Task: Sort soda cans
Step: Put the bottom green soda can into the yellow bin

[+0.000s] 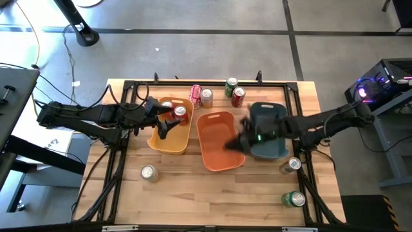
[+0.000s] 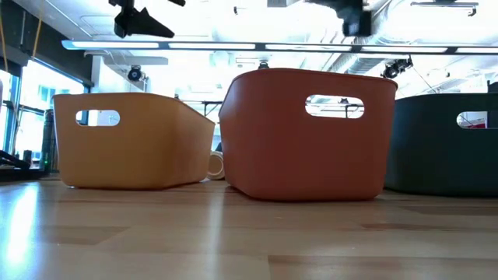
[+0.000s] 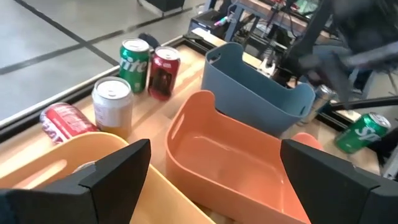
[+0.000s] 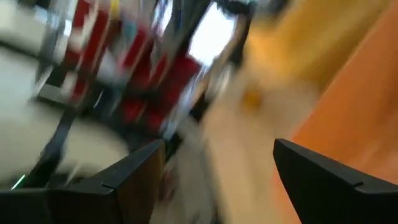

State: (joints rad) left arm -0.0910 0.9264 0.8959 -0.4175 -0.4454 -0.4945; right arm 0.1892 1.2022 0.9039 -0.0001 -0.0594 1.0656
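While the overhead camera takes in the whole table point(image 1: 212, 193), only there can you count the scattered cans. The left gripper point(image 1: 168, 124) hangs over the yellow bin point(image 1: 170, 140), where a red can point(image 1: 179, 115) and a second can point(image 1: 167, 105) sit at the bin's far end. The right gripper point(image 1: 241, 138) is over the gap where the orange bin point(image 1: 219, 143) meets the teal bin point(image 1: 273, 149). Behind the bins lie a pink can on its side point(image 1: 196, 93), a pale can point(image 1: 206, 97), a green can point(image 1: 231, 86) and another red can point(image 1: 238, 97). A silver can point(image 1: 149, 173) stands alone near the front left, one more silver-topped can point(image 1: 291, 165) by the teal bin, and a green can upright at the front right.

From table height little of those cans can be made out; the three bins fill the view as walls with handle slots, the arms mere dark shapes overhead.

The left wrist camera shows what neither gives: its two dark fingers point(image 3: 118, 171) spread wide apart with nothing between them, above the yellow bin's rim, and the labels of the back-row cans up close.

The right wrist camera is smeared, yet its fingers point(image 4: 134, 171) also stand apart and empty beside an orange wall.
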